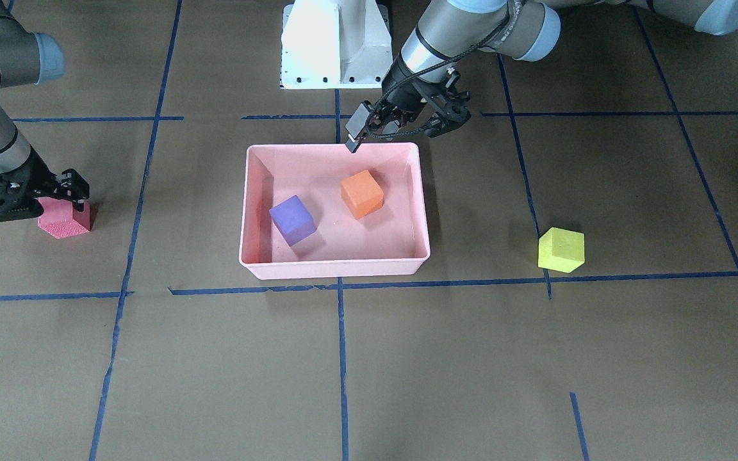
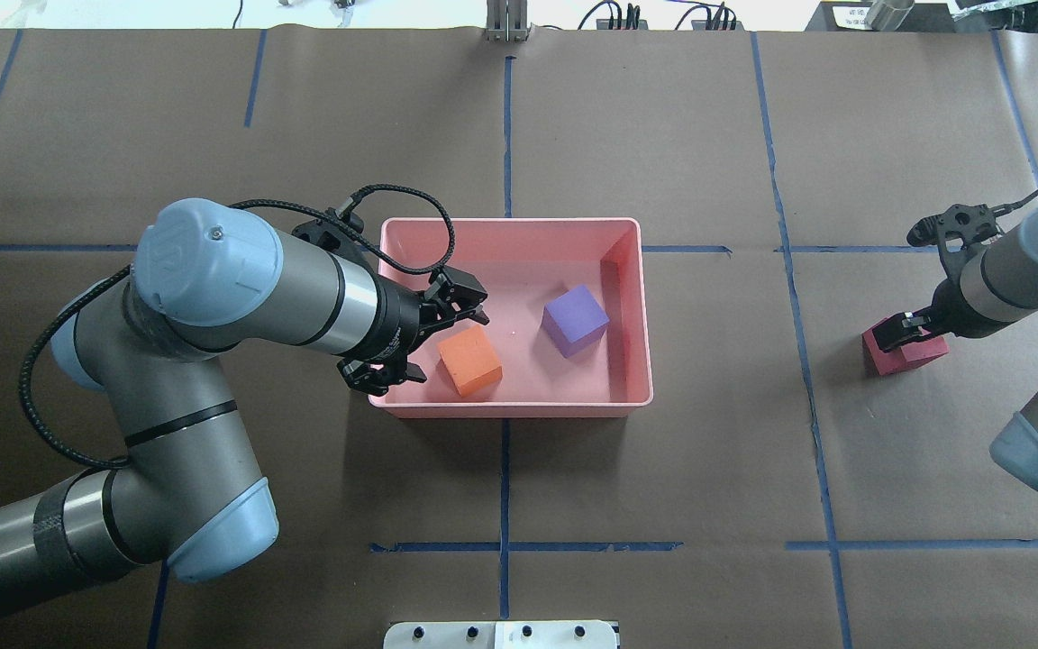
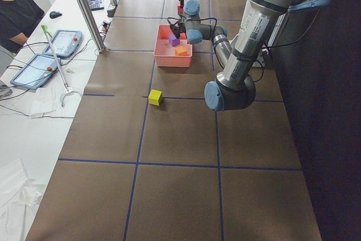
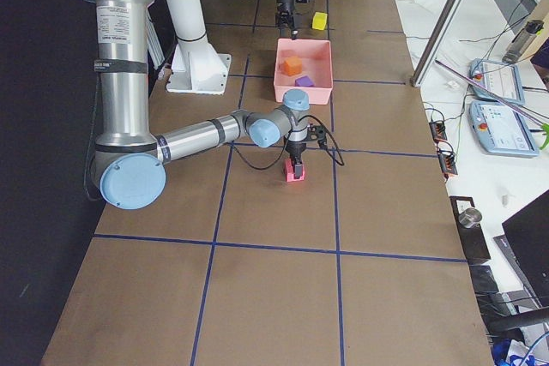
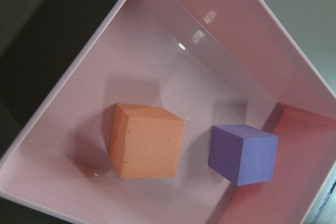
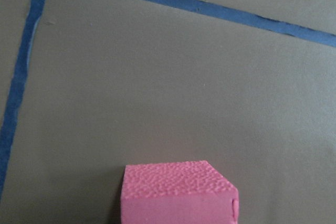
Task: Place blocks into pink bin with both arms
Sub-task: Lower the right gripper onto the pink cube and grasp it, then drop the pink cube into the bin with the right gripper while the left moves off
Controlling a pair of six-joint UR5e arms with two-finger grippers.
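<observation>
The left gripper (image 2: 423, 339) is hovering over the bin's (image 2: 510, 407) near corner, jaws spread wide and holding nothing, just beside the orange block (image 2: 470, 360). The purple block (image 2: 576, 319) is lying in the bin too. The right gripper (image 2: 903, 332) is sitting down over the red block (image 2: 911, 353), and I cannot tell whether it is gripping. The yellow block (image 1: 561, 250) is lying on the table (image 1: 407, 371), well apart from the bin.

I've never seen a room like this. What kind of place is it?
Probably a robot testing lab: two grey tubular robot arms reach over a brown paper-covered table gridded with blue tape lines, and touch-screen control tablets lie on a white side bench.
</observation>
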